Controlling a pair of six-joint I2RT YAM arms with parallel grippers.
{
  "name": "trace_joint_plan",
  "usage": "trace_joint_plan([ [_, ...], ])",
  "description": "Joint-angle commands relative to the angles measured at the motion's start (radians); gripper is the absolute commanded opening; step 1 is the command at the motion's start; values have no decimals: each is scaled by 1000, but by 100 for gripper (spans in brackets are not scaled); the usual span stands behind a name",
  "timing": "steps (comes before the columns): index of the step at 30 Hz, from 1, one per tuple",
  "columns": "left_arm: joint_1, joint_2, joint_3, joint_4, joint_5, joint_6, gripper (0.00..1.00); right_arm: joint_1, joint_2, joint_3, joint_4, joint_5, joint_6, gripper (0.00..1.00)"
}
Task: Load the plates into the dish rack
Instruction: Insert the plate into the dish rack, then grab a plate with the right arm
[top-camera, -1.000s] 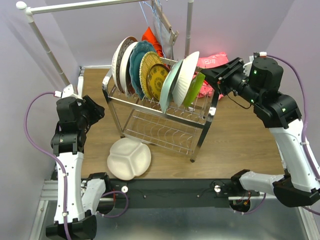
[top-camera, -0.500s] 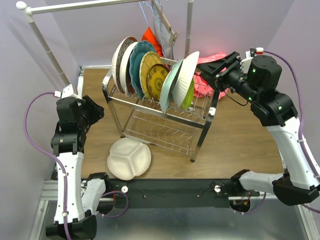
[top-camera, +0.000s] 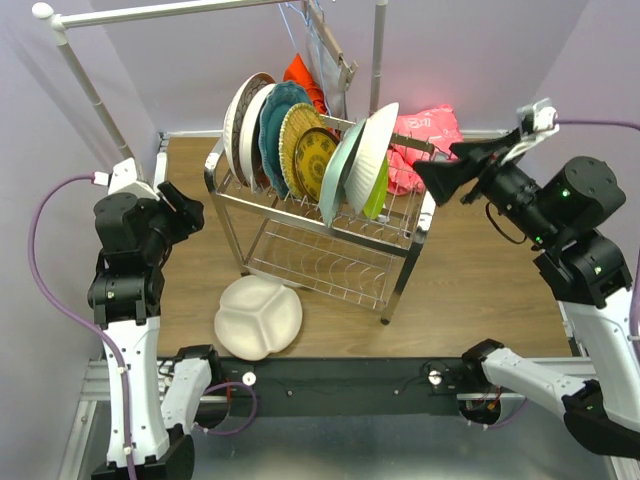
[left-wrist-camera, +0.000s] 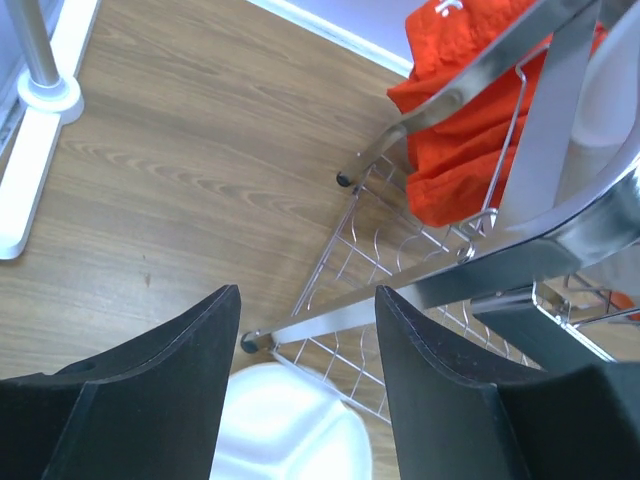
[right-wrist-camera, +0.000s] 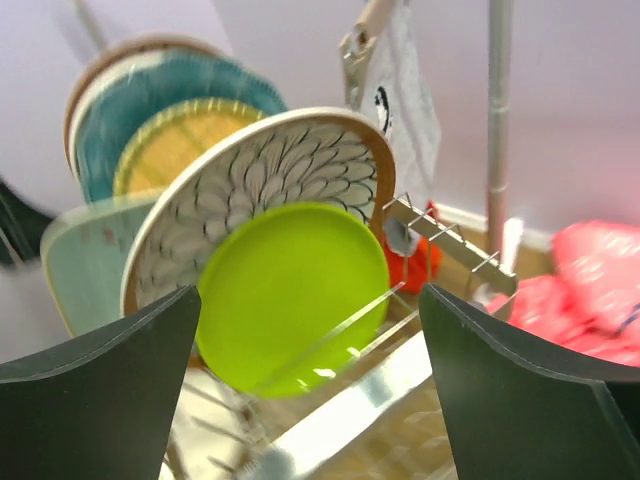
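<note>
The dish rack (top-camera: 400, 262) stands mid-table with several plates upright in its top tier. The lime green plate (top-camera: 377, 192) is the rightmost one, behind the rack's end wires (right-wrist-camera: 290, 295). My right gripper (top-camera: 440, 178) hangs wide open just right of the rack, facing that plate, with nothing between its fingers (right-wrist-camera: 308, 300). A white divided plate (top-camera: 258, 317) lies flat on the table by the rack's front left leg. My left gripper (top-camera: 185, 205) is open and empty left of the rack, above that plate (left-wrist-camera: 290, 430). The lower tier holds nothing.
A white-poled clothes rail (top-camera: 90, 90) runs along the back left; its foot (left-wrist-camera: 45, 95) rests on the table. A red cloth (top-camera: 305, 75) hangs behind the rack. A pink cloth (top-camera: 425, 130) lies at the back right. Purple walls close in on both sides.
My right gripper opened wide and drew back to the right, leaving the lime green plate standing in the rack. My left arm shifted slightly left and its jaws widened a little.
</note>
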Motion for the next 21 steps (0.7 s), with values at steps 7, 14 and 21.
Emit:
trace_joint_plan([
  [7, -4, 19, -144, -158, 155, 22, 67, -16, -67, -35, -54, 38, -418, 100],
  [14, -2, 23, -192, -221, 160, 5, 67, -67, -167, -120, -74, 19, -390, 100],
  [21, -2, 39, -161, -115, 146, -17, 67, -67, -245, -88, -289, -366, -649, 100],
])
